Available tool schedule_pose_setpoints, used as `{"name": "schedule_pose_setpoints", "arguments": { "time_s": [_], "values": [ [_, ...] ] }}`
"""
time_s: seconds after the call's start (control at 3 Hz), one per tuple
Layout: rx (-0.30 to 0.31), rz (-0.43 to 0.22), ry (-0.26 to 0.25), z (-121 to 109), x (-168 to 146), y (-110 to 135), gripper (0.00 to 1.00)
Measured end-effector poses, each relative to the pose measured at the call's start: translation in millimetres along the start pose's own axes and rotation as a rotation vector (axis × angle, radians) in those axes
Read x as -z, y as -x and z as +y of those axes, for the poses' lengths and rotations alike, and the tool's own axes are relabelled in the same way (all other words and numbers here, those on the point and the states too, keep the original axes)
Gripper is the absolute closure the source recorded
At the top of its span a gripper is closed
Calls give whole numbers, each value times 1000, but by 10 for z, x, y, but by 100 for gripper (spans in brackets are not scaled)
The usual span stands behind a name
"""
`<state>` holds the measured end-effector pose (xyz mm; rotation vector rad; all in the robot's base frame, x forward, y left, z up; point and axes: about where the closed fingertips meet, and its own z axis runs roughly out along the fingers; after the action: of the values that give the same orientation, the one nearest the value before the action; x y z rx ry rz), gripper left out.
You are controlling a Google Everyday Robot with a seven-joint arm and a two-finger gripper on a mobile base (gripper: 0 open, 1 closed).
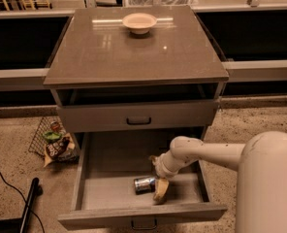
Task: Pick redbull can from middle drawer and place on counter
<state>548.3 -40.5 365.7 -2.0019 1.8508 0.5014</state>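
Camera view — redbull can beside tool

No lettering or brand can be read anywhere, neither on the small silver-and-blue metal can lying in the wide grey open drawer nor on the crumpled snack packets. The pale robot gripper sits inside that drawer, just beside the can.

Shiny metal redbull can, glossy counter, smooth tool in matt middle drawer
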Motion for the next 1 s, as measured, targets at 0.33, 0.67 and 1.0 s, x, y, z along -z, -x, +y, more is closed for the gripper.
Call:
{"name": "schedule_pose_setpoints", "arguments": {
  "time_s": [0.33,0.67,1.0],
  "values": [
    [1,2,-7,-10,-106,-4,19],
    [9,1,-23,-12,-92,10,42],
    [21,3,-43,-9,-3,35,65]
  ]
}}
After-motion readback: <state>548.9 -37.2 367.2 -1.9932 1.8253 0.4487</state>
